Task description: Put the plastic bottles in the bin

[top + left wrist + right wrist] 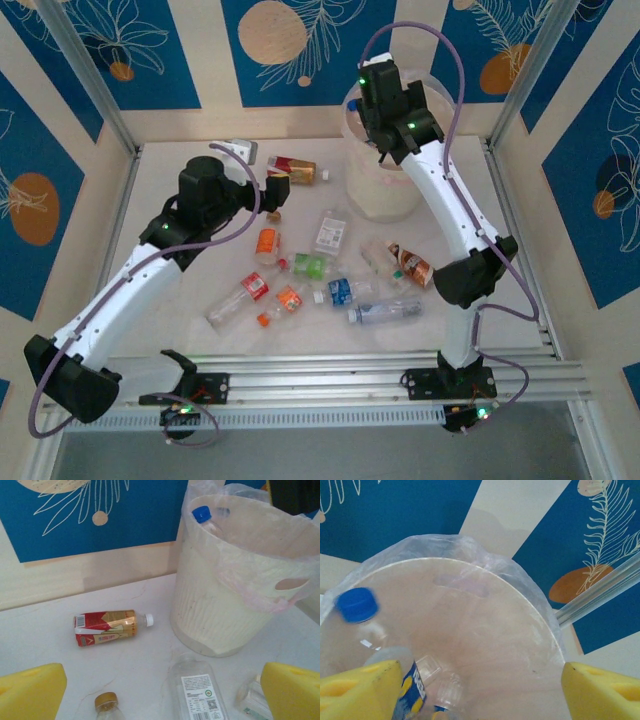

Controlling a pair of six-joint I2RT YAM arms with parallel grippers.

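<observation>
Right gripper (pixel 480 697): yellow foam pads spread wide, released, nothing clamped. Directly under the jaws you see the bin (pixel 485 630), round, ribbed cream plastic, with a crinkled clear liner (pixel 445 545) folded over its rim. A blue-capped bottle (pixel 356 605), clear with a blue-and-yellow label, leans inside just beside one pad; you cannot tell whether they touch. A crushed clear bottle (pixel 440 680) lies deeper.

Left gripper (pixel 162 687): pads apart, gripping nothing. Between the jaws, on the pale table (pixel 50 630), lies a flat-sided bottle (pixel 200 695) with a white printed label. Ahead of the jaws lies a red-labelled bottle (pixel 105 627) on its side, its white cap toward the bin's ribbed wall. A gold-capped bottle (pixel 106 702) sits near one pad.
</observation>
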